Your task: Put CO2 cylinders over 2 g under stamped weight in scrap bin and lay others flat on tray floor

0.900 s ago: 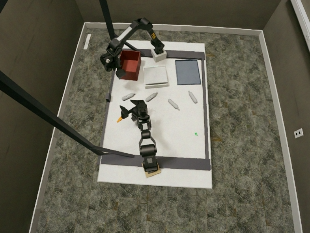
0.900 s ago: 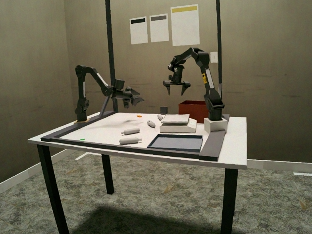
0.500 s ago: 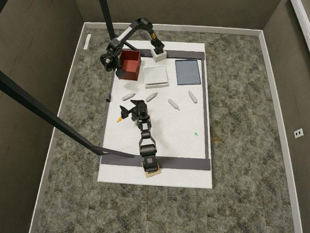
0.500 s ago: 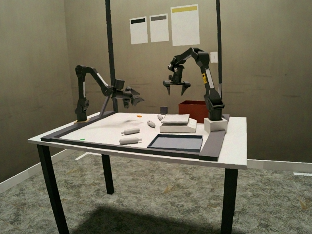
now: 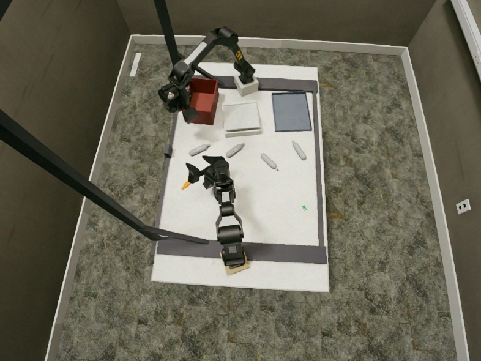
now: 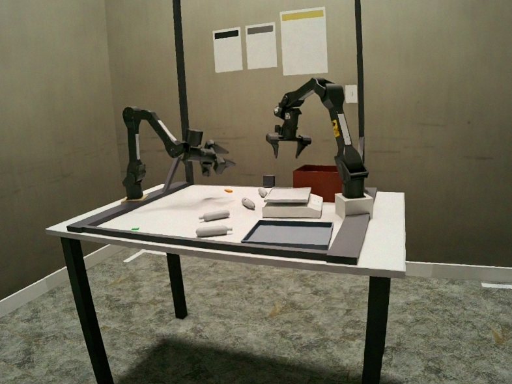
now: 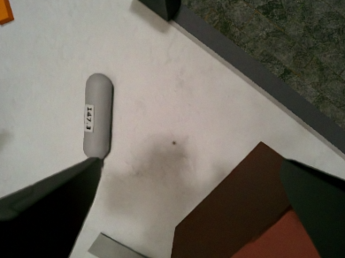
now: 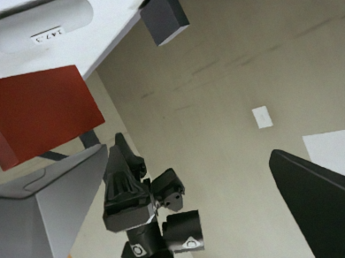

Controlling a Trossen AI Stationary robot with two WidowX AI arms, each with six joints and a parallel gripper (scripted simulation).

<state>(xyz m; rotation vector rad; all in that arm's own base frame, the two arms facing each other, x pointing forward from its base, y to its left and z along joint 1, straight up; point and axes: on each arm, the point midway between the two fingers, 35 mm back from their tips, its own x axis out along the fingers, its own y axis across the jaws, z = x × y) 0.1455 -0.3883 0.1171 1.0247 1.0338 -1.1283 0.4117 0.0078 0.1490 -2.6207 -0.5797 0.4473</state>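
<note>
Several grey CO2 cylinders lie on the table: one stamped 147.3, a second, a third and another. The scale has a bare pan. The tray holds nothing. The red scrap bin shows nothing inside where visible. My left gripper is open, empty, pointing down high beside the bin. My right gripper is open, empty, raised and roughly level near the stamped cylinder.
An orange piece lies near the right gripper's side of the table. A green piece lies near the opposite edge. A dark block stands at the frame rail.
</note>
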